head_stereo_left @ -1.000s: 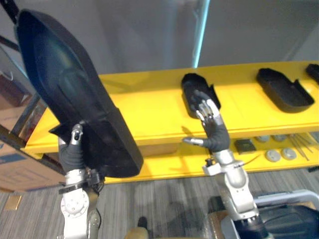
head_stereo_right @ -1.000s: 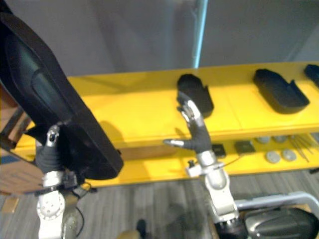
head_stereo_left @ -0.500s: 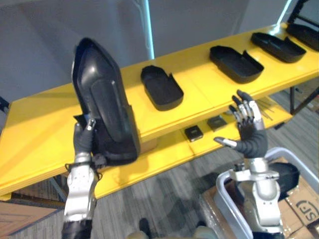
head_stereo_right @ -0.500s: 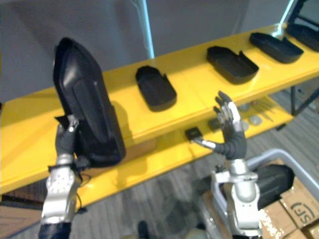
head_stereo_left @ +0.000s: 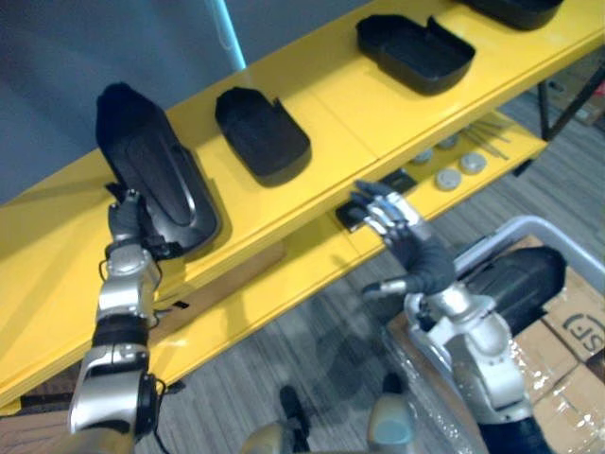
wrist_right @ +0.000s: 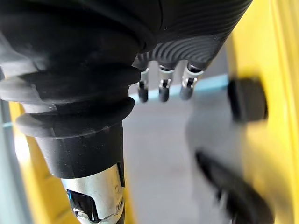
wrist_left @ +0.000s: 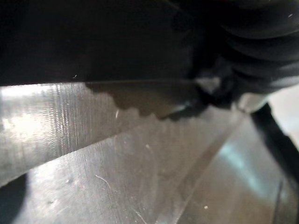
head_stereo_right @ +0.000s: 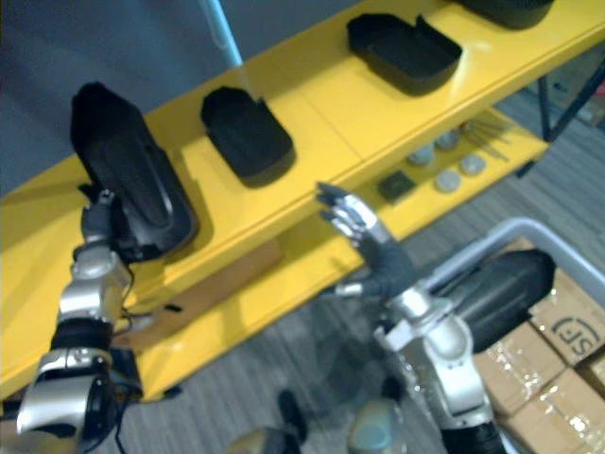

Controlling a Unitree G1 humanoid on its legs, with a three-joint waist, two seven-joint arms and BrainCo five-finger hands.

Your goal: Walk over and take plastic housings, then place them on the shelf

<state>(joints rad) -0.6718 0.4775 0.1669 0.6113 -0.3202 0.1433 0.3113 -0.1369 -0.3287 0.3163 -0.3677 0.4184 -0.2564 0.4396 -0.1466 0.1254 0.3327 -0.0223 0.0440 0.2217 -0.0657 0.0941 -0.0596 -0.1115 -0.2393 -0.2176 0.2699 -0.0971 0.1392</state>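
Left eye view, nearest, lower right: grey bin (head_stereo_left: 492, 248) with a dark rounded part (head_stereo_left: 518, 280) lying in it, cardboard boxes (head_stereo_left: 579, 327) just beside. Above the bin: right hand (head_stereo_left: 413, 253) raised in front of the yellow shelf (head_stereo_left: 359, 104), fingers spread wide and straight, thumb out to the side, nothing held; same straight fingers (wrist_right: 161, 88) in a row in the right wrist view. On the opposite side: left hand (head_stereo_left: 124, 224) raised at the shelf's front edge, thumb curled over the near rim of a black plastic housing (head_stereo_left: 149, 175), remaining fingers hidden behind it; grip judged closed on that housing. Housing tilted, hollow side facing the camera, lower end at the top deck near the front edge, upper end leaning back; contact with the deck not confirmable. Lower deck (head_stereo_left: 284, 274), behind the right hand: small dark square pads (head_stereo_left: 402, 180), round silver discs (head_stereo_left: 447, 178), thin rods (head_stereo_left: 492, 130). Farther along the top deck, well apart from one another: second housing (head_stereo_left: 263, 132), third housing (head_stereo_left: 416, 52), both lying flat with open side up; fourth housing (head_stereo_left: 515, 8) cut off at the view's edge.
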